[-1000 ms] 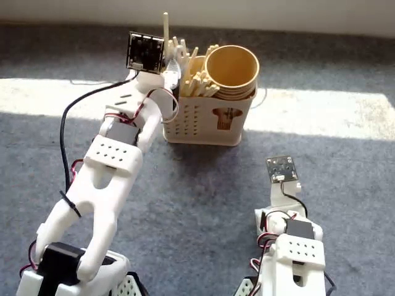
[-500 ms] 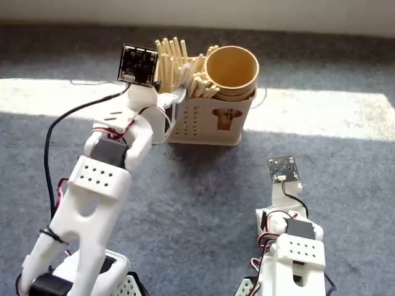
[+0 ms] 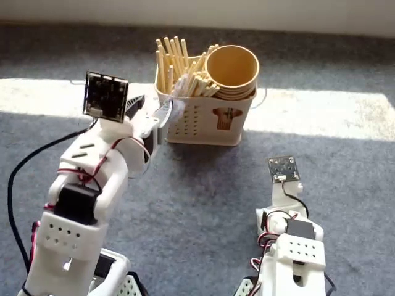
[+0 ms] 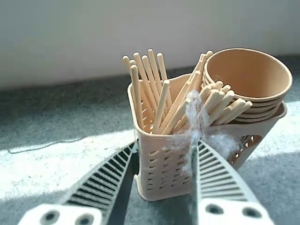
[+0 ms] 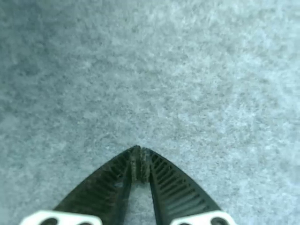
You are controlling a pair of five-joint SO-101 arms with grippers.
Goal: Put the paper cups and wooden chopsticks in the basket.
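Observation:
The beige slotted basket (image 3: 207, 123) stands at the back of the grey carpet. A bundle of wooden chopsticks (image 3: 176, 61) stands upright in its left part, and stacked paper cups (image 3: 232, 69) fill its right part. My left gripper (image 3: 151, 114) is open just in front of the basket's left corner and holds nothing. From the left wrist, the basket (image 4: 164, 173), chopsticks (image 4: 150, 89) and cups (image 4: 246, 77) sit just beyond the left gripper (image 4: 164, 145); white fluff clings to one fingertip (image 4: 193, 140). My right gripper (image 5: 139, 161) is shut over bare carpet.
The right arm (image 3: 290, 237) rests low at the near right, well away from the basket. A bright sunlit band (image 3: 321, 114) crosses the carpet level with the basket. A pale wall (image 3: 278, 12) runs behind it. A black cable (image 3: 24, 166) trails from the left arm.
The left arm has drawn back from above the basket toward the near left. The chopsticks that were at its gripper now stand in the basket. The right arm has not moved.

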